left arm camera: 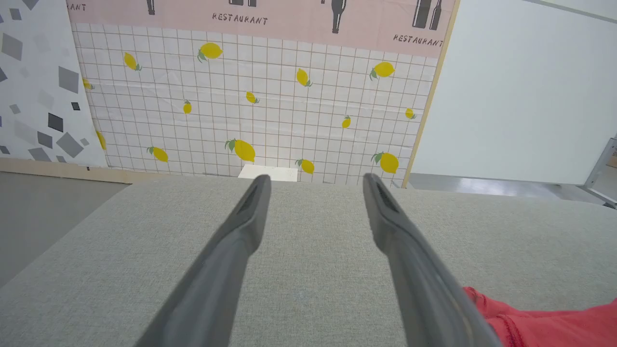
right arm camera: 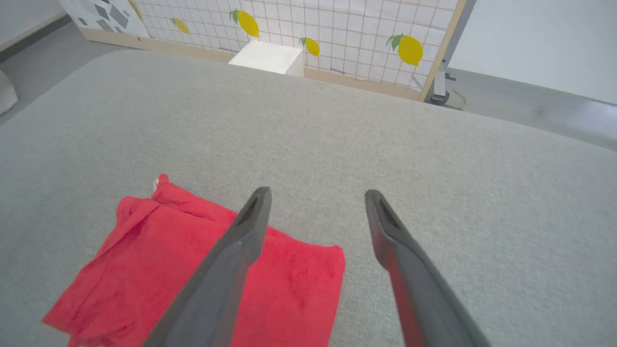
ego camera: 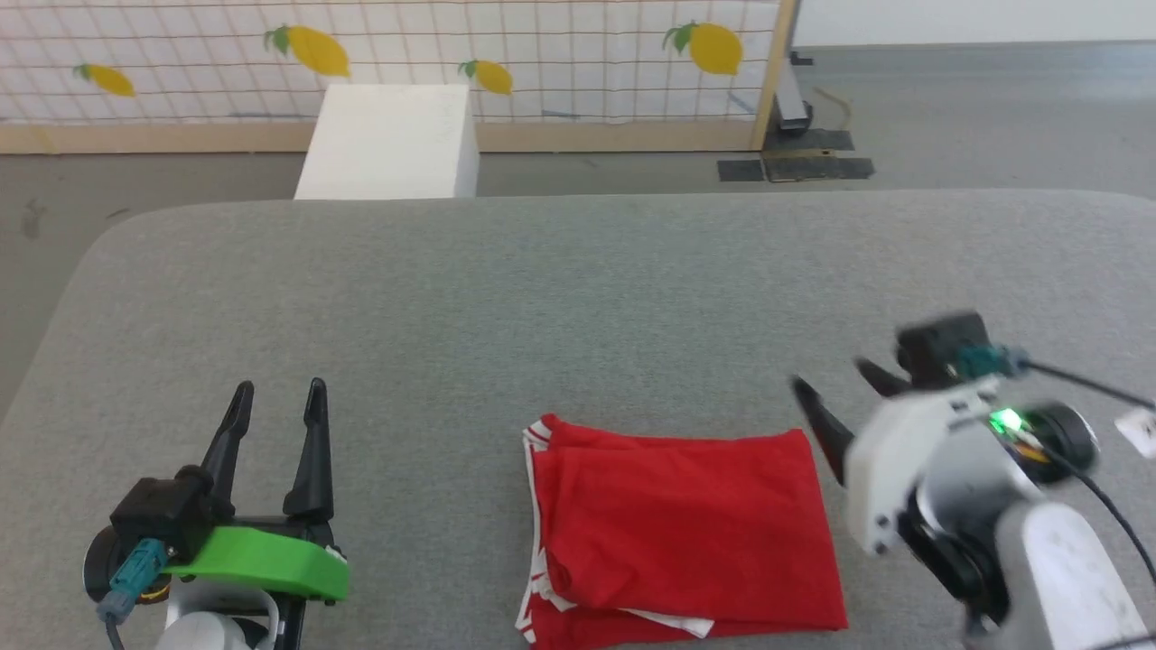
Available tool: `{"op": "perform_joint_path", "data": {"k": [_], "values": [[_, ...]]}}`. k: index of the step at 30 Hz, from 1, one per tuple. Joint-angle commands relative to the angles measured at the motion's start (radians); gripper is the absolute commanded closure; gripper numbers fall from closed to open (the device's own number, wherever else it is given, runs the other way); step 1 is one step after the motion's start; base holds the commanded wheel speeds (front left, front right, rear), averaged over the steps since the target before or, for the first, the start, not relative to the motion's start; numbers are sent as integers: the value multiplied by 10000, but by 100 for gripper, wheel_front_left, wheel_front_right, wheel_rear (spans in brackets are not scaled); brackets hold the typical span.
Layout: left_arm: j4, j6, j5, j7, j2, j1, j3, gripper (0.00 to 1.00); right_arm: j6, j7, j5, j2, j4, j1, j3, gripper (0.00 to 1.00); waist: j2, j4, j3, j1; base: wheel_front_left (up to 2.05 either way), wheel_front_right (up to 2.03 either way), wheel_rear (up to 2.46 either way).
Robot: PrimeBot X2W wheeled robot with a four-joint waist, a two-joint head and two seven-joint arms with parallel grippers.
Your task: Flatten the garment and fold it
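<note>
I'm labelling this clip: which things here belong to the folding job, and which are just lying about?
Job: red fabric jersey with white striped trim, folded; grey fabric-covered table under it; left pincer and right pincer, both open.
Lying about: white rectangular box beyond the table; lemon-print grid backdrop panel; dark floor mats.

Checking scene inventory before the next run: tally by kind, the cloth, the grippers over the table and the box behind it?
jersey: 1
gripper: 2 (left gripper, right gripper, both open)
white box: 1
total: 4
</note>
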State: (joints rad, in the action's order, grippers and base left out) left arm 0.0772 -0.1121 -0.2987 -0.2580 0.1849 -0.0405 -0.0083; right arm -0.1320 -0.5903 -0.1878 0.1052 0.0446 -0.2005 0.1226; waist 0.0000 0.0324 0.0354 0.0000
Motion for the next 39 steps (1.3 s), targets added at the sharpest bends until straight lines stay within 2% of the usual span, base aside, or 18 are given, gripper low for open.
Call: {"op": "perform_joint_path", "data": {"k": [1,5,10,11,21,22,23,27,31,35,39], "values": [[-60,74,42,-38,-9,142,49,0,13,-112,265,-54,16,369,-225,0,0,-37,107,0,0,0,0],[-165,67,120,-38,-7,84,93,0,13,-361,866,-150,-280,1092,-700,0,0,61,327,0,0,0,0],[-219,42,201,-38,-20,-23,136,0,13,-660,1242,-362,-1022,1427,-787,0,0,208,535,0,0,0,0],[-242,14,205,-38,-54,-81,143,0,13,-812,1340,-430,-1478,1429,-642,0,0,298,638,0,0,0,0],[-136,-72,171,-38,-97,-248,146,0,13,-1097,1268,-501,-2765,1257,11,0,0,529,882,0,0,0,0],[-91,-91,157,-38,-102,-282,156,0,13,-1120,1168,-450,-2976,1162,56,71,0,575,889,0,0,0,0],[-75,-96,154,-38,-103,-293,149,0,13,-1108,1135,-403,-3000,1140,66,100,0,596,886,0,0,0,0],[-53,-117,151,-38,-89,-323,134,0,13,-1187,791,52,-2793,1060,283,100,0,616,851,0,0,0,0],[-107,-130,169,-38,-74,-300,127,0,13,-1515,327,917,-2173,927,788,100,0,293,837,0,0,0,0],[-225,-140,159,-38,-88,-214,164,0,13,-2142,-243,2128,-1368,619,1396,100,0,-520,987,0,0,0,0],[-351,-151,115,-38,-8,-195,187,0,13,-2665,-699,3271,-788,-34,1798,100,0,-1621,1384,0,0,0,0]]}}
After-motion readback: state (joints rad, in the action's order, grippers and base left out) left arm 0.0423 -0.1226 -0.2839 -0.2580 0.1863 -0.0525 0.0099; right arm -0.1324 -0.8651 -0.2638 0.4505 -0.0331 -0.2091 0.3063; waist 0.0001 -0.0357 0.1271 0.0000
